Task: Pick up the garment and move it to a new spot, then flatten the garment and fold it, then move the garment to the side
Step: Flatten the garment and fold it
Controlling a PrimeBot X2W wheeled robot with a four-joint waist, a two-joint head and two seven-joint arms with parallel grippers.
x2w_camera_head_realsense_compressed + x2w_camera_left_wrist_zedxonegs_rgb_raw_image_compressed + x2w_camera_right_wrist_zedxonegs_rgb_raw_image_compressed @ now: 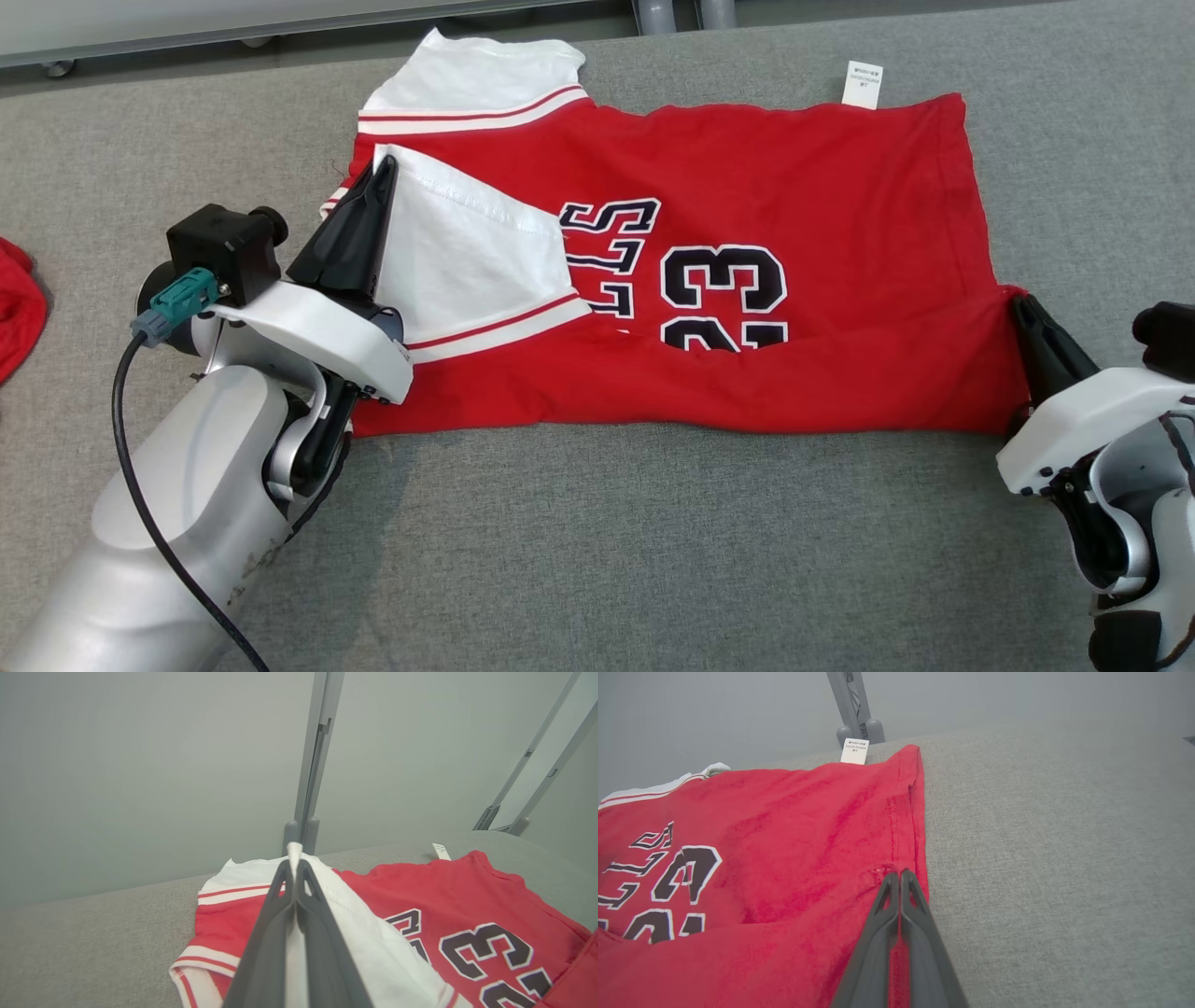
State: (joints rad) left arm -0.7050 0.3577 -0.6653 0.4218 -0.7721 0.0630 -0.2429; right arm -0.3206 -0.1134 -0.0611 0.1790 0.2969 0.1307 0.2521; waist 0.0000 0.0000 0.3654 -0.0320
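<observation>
Firmly, left gripper [386, 170] fingers pinch the garment [794, 177] at a white sleeve [467, 266], right gripper [1020, 301] fingers at the hem [971, 196].

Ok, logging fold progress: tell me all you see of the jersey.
Red jersey with white sleeves trimmed in red stripes, dark white-edged lettering and 23, white tag at its far edge. It lies partly folded on the grey surface, near edge turned over. Left jaws are shut on a sleeve, right jaws on the right hem.

Red numbered jersey [822, 187], partly folded
</observation>
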